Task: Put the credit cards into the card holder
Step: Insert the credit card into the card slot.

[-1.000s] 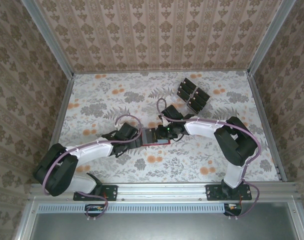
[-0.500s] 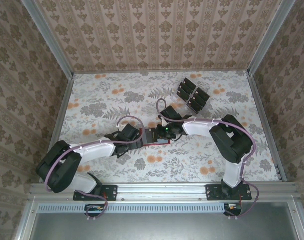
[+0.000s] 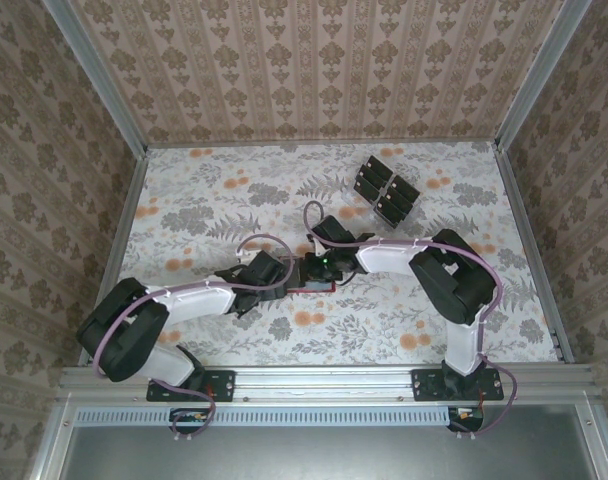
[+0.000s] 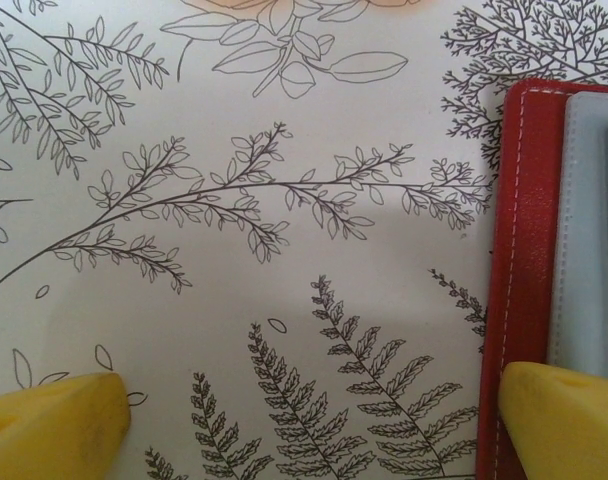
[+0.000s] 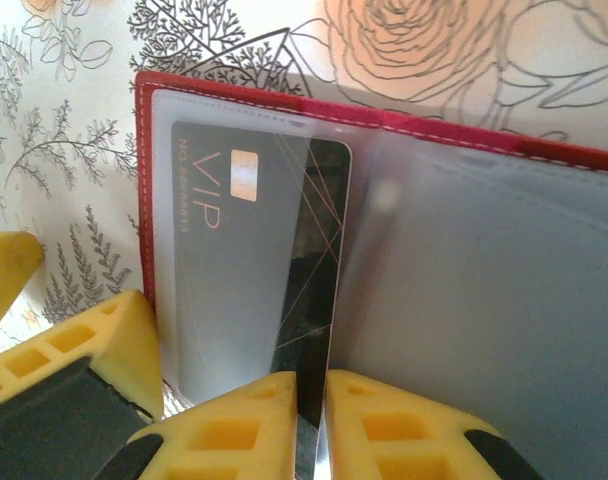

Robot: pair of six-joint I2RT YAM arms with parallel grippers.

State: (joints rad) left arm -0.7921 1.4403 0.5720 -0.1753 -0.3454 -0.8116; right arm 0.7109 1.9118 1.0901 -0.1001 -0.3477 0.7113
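From the right wrist, a credit card (image 5: pixel 234 260) sits half inside the open card holder (image 5: pixel 504 300), with the right gripper (image 5: pixel 311 390) jaws slightly open around its edge. The left gripper (image 4: pixel 314 420) straddles the holder's red border, jaws released. Overhead, spare cards (image 3: pixel 386 190) lie close together on the surface (image 3: pixel 204 210).

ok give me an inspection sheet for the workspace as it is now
surface: floral cloth, flat
job's things: red holder lying open; black card partly in its clear sleeve; spare cards grouped back right
clutter: nothing seen
pincers: left pincer open, one finger over the holder's edge; right pincer slightly open around the card
cables: purple cables run along both arms, looping near the wrists
surroundings: patterned walls, metal frame
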